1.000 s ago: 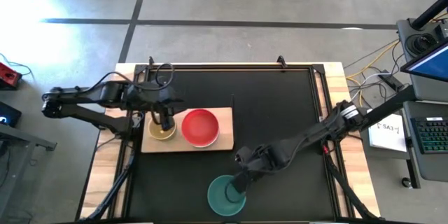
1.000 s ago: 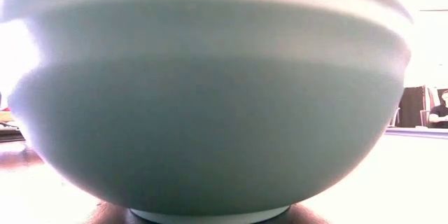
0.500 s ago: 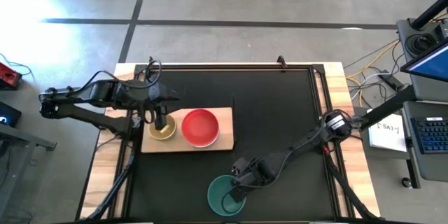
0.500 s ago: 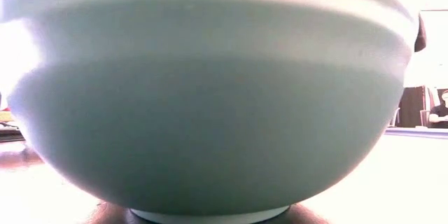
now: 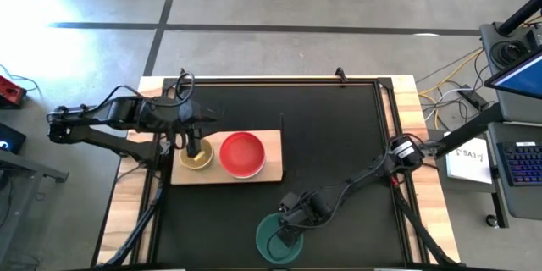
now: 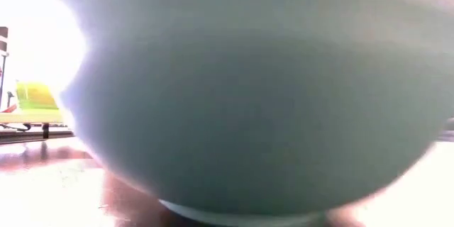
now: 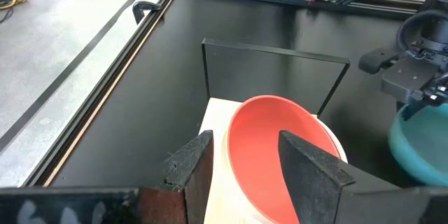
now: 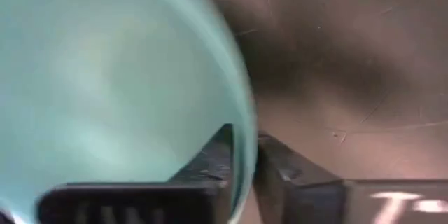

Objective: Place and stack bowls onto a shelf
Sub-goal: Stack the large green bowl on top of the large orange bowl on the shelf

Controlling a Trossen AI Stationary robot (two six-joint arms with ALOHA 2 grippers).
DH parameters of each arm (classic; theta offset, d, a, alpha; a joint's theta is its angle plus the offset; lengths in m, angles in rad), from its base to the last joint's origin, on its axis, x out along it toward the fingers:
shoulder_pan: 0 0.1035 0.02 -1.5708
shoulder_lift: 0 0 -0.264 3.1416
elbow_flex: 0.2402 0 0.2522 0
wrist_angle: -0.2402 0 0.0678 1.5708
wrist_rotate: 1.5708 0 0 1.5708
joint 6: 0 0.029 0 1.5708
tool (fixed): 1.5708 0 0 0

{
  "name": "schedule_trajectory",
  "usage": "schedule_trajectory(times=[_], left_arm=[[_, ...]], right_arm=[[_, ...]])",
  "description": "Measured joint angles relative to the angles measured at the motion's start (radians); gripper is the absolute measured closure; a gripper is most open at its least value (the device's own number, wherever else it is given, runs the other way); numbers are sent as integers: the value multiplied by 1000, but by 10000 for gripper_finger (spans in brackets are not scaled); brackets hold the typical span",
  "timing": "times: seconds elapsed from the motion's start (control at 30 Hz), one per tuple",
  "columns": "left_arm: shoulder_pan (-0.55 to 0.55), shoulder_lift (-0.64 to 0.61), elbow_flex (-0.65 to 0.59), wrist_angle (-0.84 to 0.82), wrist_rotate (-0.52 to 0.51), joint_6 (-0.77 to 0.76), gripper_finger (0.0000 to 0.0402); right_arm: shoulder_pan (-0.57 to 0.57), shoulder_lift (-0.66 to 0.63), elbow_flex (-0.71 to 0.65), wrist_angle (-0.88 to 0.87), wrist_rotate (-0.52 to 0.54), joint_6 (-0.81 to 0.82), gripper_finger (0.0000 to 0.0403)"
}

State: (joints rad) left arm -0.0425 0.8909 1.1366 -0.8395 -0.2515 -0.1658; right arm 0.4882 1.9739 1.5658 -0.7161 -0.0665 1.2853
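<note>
So the teal bowl (image 5: pixel 275 239) sat upright on the black tabletop right at the near edge, well apart from the shelf (image 5: pixel 271 146), with its rim pinched between two dark fingers. The shelf was a flat light-wood board lying left of center. A red bowl (image 5: pixel 242 154) sat upright on it, and just beside that, at the board's left end, was a smaller yellow bowl (image 5: pixel 196 160).

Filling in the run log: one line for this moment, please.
right gripper: shut on teal bowl rim, table front | left gripper: open over shelf | red bowl, yellow bowl: on shelf
</note>
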Motion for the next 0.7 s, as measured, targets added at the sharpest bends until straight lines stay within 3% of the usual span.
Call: schedule_trajectory(times=[0.07, 0.33, 0.5, 0.7], left_arm=[[0, -1, 0, 0, 0, 0, 257], [0, -5, 0, 0, 0, 0, 257], [0, -6, 0, 0, 0, 0, 257], [0, -11, 0, 0, 0, 0, 257]], right_arm=[[-3, 0, 0, 3, 2, -4, 386], [-14, -5, 43, 25, -39, -82, 394], [-28, -6, 151, 19, -30, -196, 394], [-63, -7, 324, -42, 63, -375, 394]])
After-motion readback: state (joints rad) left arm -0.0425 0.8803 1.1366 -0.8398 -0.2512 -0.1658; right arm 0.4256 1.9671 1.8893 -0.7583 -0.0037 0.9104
